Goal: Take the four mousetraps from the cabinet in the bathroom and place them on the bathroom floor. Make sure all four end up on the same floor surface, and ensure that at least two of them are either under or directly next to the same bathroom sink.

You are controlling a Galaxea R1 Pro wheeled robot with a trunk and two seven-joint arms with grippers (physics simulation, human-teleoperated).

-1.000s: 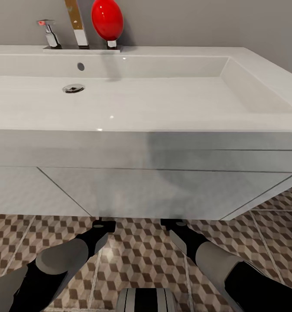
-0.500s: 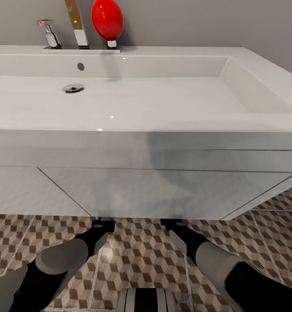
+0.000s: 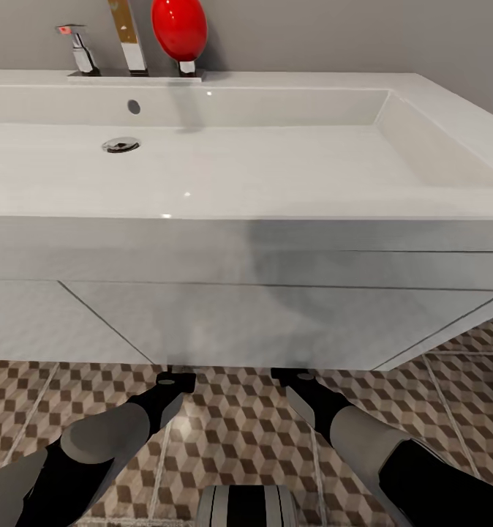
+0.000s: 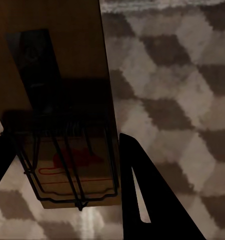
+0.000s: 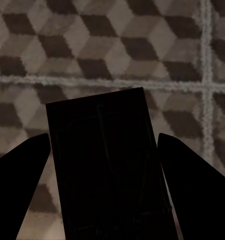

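A: Bathroom sink point(image 3: 276, 315) noted straight ahead, white, box-shaped, wall-hung. Cube-patterned bathroom floor point(image 3: 239, 432) seen beneath it.

B: Arms?

A: Both are extended low toward the sink's underside, over the tiles. In the head view the left gripper point(image 3: 175, 380) and right gripper point(image 3: 294, 377) are recorded just at the sink's lower front edge.

B: Jaws?

A: A mousetrap point(image 4: 67, 125) is seen between the left jaws in the left wrist view: brown board, wire frame, red marking. A second, dark mousetrap point(image 5: 105, 165) is seen between the right jaws in the right wrist view. Contact with the floor cannot be told.

B: Other items?

A: Chrome tap point(image 3: 129, 36), drain point(image 3: 121, 144) and a red oval object point(image 3: 178, 28) logged at the basin's back.
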